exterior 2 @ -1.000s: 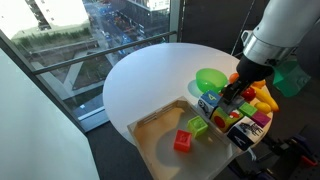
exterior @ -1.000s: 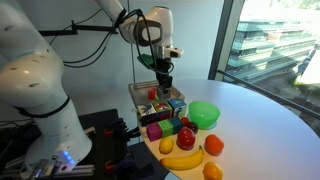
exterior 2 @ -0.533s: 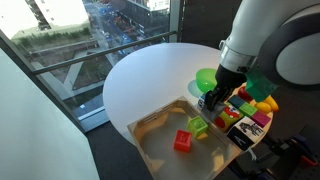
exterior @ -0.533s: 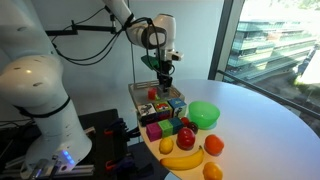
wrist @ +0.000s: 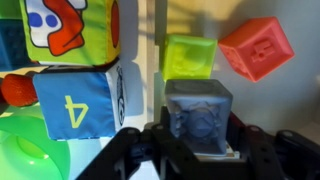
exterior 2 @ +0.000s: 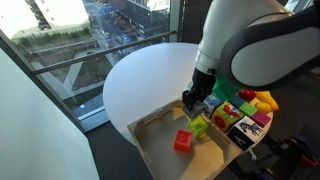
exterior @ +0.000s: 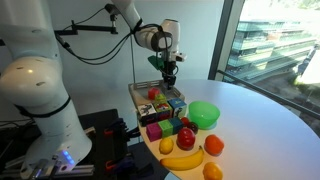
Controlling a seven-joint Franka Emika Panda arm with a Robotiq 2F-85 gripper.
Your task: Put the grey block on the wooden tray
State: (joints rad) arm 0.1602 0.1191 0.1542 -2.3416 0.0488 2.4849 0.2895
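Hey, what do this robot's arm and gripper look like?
The arm is glossy white, built of fat rounded segments with darker grey bands at the joints. Thin black cables run along its upper part. The gripper is black and blocky.

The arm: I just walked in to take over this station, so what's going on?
The gripper is shut on the grey block and holds it over the wooden tray, not yet released. A red block and a green block lie in the tray.
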